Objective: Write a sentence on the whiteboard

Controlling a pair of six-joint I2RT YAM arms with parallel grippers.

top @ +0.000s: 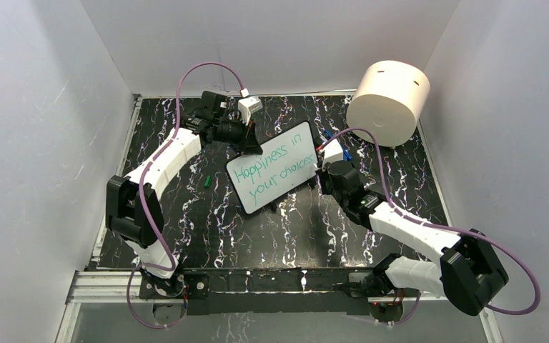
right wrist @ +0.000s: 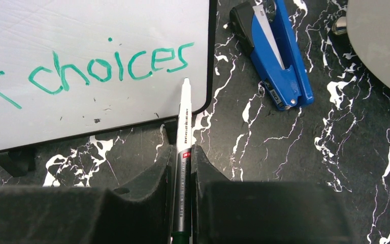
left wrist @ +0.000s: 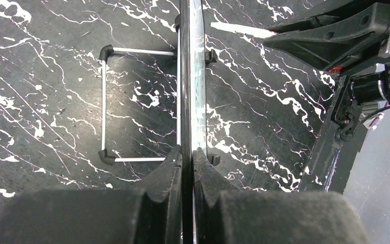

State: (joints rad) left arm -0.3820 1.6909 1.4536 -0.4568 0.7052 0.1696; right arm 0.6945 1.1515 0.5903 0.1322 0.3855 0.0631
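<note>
The whiteboard stands tilted on a small stand mid-table. On it the sentence reads "Happiness in your choices" in teal-green. My left gripper is shut on the whiteboard's upper left edge; the left wrist view shows the board edge-on between the closed jaws of that gripper. My right gripper is shut on a silver marker. The marker's white tip sits by the board's lower right corner, just after the word "choices".
A blue stapler lies right of the board. A big cream cylinder sits at the back right. A small green cap lies left of the board. The stand's white wire frame rests behind the board. White walls close in the table.
</note>
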